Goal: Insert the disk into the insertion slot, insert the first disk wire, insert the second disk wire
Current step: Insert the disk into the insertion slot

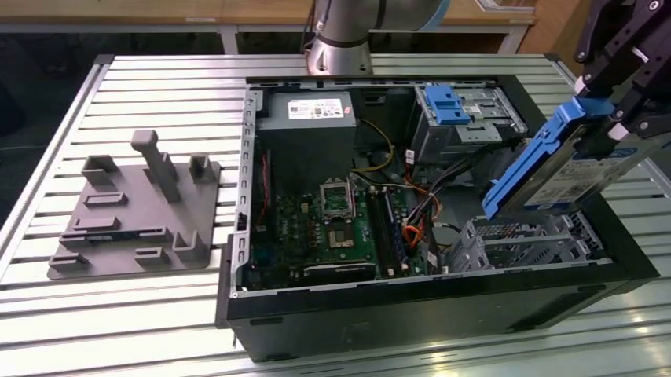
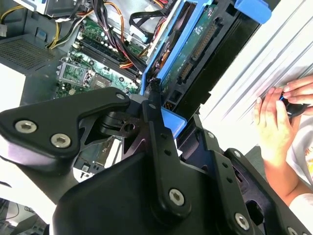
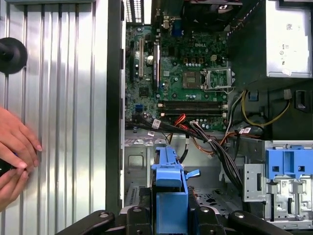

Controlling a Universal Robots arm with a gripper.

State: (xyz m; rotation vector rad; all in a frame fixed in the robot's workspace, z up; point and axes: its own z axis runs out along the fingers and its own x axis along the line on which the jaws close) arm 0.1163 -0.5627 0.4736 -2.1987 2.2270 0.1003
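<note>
Exterior view: the gripper (image 1: 621, 124) pinches the one disk (image 1: 571, 177) by its upper end; its long axis tilts, lower end pointing down toward the exterior view's left. It hangs just above the one insertion slot (image 1: 524, 243).

Open above the insertion slot (image 1: 524, 243) save for the tilted disk (image 1: 555, 169). Hemmed alongside by loose wires (image 1: 417, 224). Blocked on the worktop (image 3: 68, 98) beside the case (image 1: 419, 314) by a person's hands (image 3: 14, 156).

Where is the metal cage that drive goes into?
In the open black computer case, look at the near corner on the exterior view's right, below the disk. The insertion slot is the low perforated grey cage; the taller cage carries a blue latch.
</note>
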